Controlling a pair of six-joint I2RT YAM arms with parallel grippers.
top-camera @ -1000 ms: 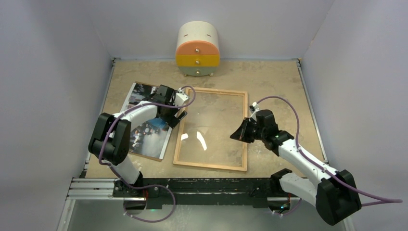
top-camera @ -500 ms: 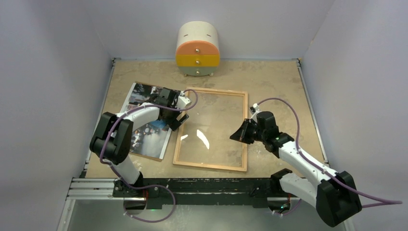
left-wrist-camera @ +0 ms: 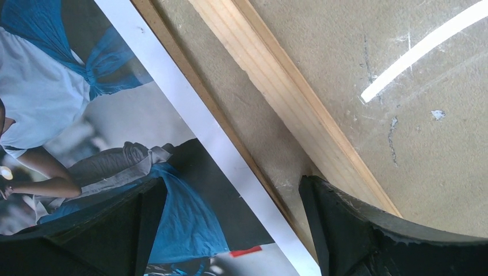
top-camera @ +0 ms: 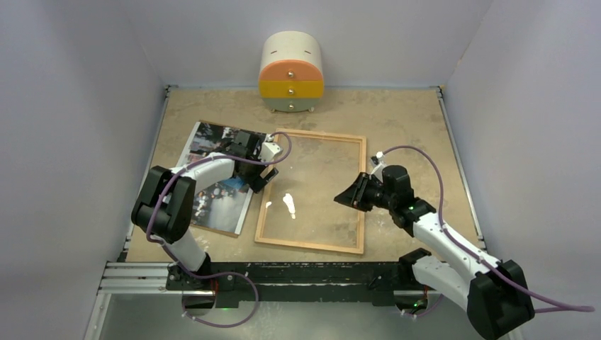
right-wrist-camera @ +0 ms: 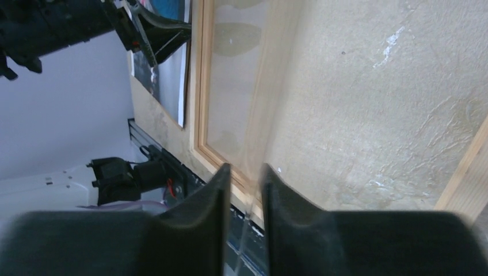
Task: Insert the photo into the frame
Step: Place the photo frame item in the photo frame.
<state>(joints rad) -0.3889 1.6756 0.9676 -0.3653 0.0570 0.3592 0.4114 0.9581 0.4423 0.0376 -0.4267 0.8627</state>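
Observation:
The photo point(top-camera: 212, 180) lies flat at the left on a brown backing board. It also shows in the left wrist view point(left-wrist-camera: 69, 109). The light wood frame point(top-camera: 259, 216) lies beside it in the middle. My left gripper point(top-camera: 259, 177) is open and empty, low over the photo's right edge point(left-wrist-camera: 230, 230), with one finger point(left-wrist-camera: 368, 230) above the frame's left border point(left-wrist-camera: 276, 86). My right gripper point(top-camera: 352, 197) is at the frame's right border, opening at the edge of a clear pane point(right-wrist-camera: 270, 103) that lies tilted over the frame point(right-wrist-camera: 198, 86).
A round cream, orange and yellow drawer cabinet point(top-camera: 291, 74) stands at the back centre. The backing board's brown edge point(left-wrist-camera: 190, 80) shows between photo and frame. Grey walls close in both sides. A black rail point(top-camera: 298, 273) runs along the near edge.
The right gripper has shifted slightly with the pane, and the glare on the pane has changed from an arc to an elongated patch. The left gripper has moved slightly toward the photo's edge.

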